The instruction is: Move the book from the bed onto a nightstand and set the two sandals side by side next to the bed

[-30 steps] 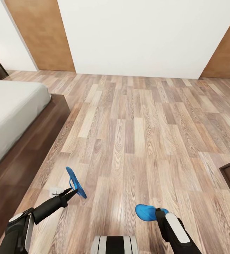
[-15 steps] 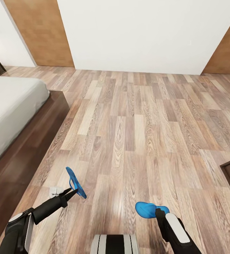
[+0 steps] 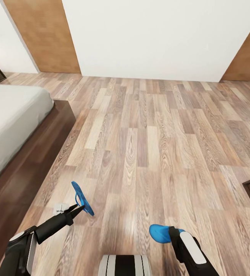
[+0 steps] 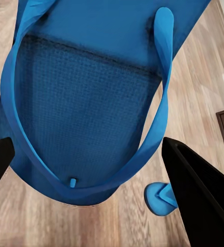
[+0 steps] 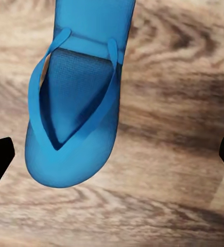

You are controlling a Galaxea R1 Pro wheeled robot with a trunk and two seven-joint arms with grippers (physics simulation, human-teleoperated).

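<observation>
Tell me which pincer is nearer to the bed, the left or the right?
The left. The left pincer, holding a sandal, is close beside the bed frame. The right pincer, empty above the other sandal, is farther out over the floor.

blue sandals (image 3: 81,198) (image 3: 161,233): one tilted up, other flat; bed (image 3: 13,115) left.

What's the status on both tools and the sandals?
Left tool shut on left sandal, held on edge. Right tool open above right sandal. Bed at left, floor path clear.

A white wall (image 3: 159,38) rises behind the wood plank floor (image 3: 148,142), flanked by brown doors (image 3: 44,36).
</observation>
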